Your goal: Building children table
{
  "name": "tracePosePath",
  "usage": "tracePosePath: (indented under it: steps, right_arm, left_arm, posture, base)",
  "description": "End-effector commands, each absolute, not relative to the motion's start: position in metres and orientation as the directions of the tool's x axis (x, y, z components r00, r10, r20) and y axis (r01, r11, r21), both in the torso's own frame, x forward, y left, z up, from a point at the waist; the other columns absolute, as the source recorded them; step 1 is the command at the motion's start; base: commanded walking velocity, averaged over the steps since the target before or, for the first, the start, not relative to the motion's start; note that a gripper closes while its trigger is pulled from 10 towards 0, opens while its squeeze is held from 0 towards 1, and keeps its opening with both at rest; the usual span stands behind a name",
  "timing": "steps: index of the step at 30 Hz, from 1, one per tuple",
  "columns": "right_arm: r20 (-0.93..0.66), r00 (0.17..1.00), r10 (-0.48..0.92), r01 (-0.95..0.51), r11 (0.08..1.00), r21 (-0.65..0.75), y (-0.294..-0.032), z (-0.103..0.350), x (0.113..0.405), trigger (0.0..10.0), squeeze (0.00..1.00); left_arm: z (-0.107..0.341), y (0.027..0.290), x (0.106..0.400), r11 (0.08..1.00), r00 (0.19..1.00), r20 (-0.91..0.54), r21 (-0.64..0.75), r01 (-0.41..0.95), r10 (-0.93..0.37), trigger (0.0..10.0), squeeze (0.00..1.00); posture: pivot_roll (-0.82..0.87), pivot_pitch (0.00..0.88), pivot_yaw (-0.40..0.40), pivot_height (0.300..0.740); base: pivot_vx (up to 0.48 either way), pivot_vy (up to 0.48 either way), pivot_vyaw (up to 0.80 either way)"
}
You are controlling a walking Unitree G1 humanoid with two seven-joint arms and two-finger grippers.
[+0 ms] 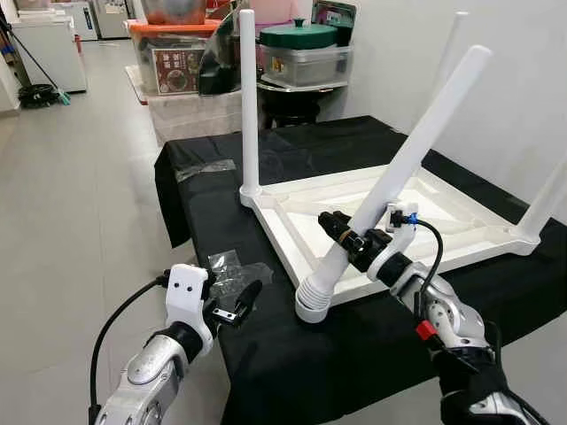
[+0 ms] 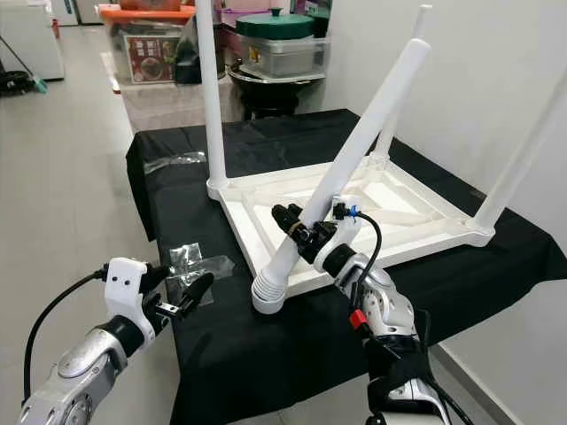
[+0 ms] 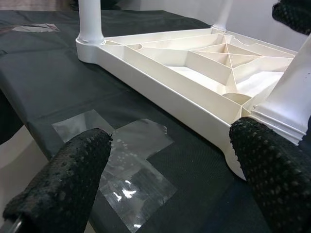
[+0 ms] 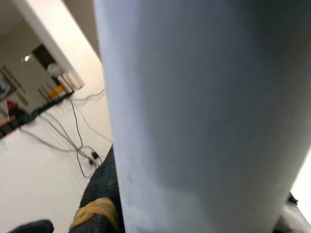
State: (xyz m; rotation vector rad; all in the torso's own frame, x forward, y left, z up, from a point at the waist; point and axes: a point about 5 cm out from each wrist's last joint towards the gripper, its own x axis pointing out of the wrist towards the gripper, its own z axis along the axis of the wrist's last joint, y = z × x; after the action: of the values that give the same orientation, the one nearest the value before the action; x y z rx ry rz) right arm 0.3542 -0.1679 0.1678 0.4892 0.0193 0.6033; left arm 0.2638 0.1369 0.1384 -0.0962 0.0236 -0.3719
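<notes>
An upturned white plastic table, ribbed underneath, lies on the black-clothed worktop. The right gripper clamps a smooth round leg, tilted, its ridged end at the table's near corner. The left gripper hovers open over crinkled clear film at the worktop's near-left edge.

Children's table top: white plastic, square, lying upside down on the black-covered table, its ribbed underside with diagonal braces facing up. Upright legs: white round tubes standing in the corner sockets, one at the far left corner, one at the right corner, another behind. Loose leg: white tube with a ribbed threaded end, tilted steeply, its threaded end down at the top's near corner.
</notes>
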Motion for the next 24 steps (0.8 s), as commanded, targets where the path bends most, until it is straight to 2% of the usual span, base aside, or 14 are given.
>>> tracePosePath:
  steps: [1,7,10,13,15,17,20,24]
  right_arm:
    - [0.023,0.82,0.572,-0.497,0.691,0.525,-0.164,0.144,0.349,0.0,0.0]
    - [0.018,0.752,0.659,-0.528,0.585,0.616,-0.137,0.133,0.333,0.0,0.0]
    - [0.011,0.725,0.689,-0.546,0.565,0.619,-0.128,0.129,0.325,0.0,0.0]
    - [-0.007,0.645,0.764,-0.623,0.531,0.575,-0.104,0.12,0.303,0.0,0.0]
    - [-0.007,0.645,0.764,-0.623,0.531,0.575,-0.104,0.12,0.303,0.0,0.0]
    - [-0.017,0.646,0.763,-0.637,0.551,0.538,-0.105,0.12,0.303,0.0,0.0]
    - [-0.043,0.701,0.712,-0.66,0.67,0.34,-0.124,0.128,0.321,0.0,0.0]
    - [-0.04,0.717,0.696,-0.66,0.695,0.284,-0.131,0.134,0.327,0.0,0.0]
  left_arm:
    - [0.134,0.135,0.263,0.928,0.932,-0.024,-0.102,0.359,-0.363,10.0,0.0]
    - [0.134,0.136,0.264,0.928,0.932,-0.026,-0.107,0.358,-0.362,10.0,0.0]
    - [0.134,0.136,0.264,0.928,0.932,-0.026,-0.107,0.357,-0.362,10.0,0.0]
    - [0.133,0.135,0.265,0.93,0.934,-0.025,-0.106,0.353,-0.357,10.0,0.0]
    - [0.133,0.135,0.265,0.93,0.934,-0.025,-0.106,0.353,-0.357,10.0,0.0]
    - [0.133,0.135,0.265,0.93,0.934,-0.025,-0.106,0.352,-0.356,10.0,0.0]
    - [0.133,0.135,0.266,0.931,0.934,-0.023,-0.102,0.351,-0.355,10.0,0.0]
    - [0.134,0.136,0.266,0.931,0.935,-0.022,-0.102,0.35,-0.354,10.0,0.0]
  posture:
    - [0.07,0.0,-0.049,0.74]
    - [0.07,0.0,-0.049,0.74]
    - [0.07,0.0,-0.05,0.74]
    - [0.07,0.0,-0.05,0.74]
    - [0.07,0.0,-0.05,0.74]
    - [0.06,0.0,-0.048,0.74]
    - [0.06,0.0,-0.047,0.74]
    - [0.06,0.0,-0.047,0.74]
  base:
    - [0.0,0.0,0.0]
    - [0.0,0.0,0.0]
    - [0.0,0.0,0.0]
    - [0.0,0.0,0.0]
    - [0.0,0.0,0.0]
    - [0.0,0.0,0.0]
    - [0.0,0.0,0.0]
    - [0.0,0.0,0.0]
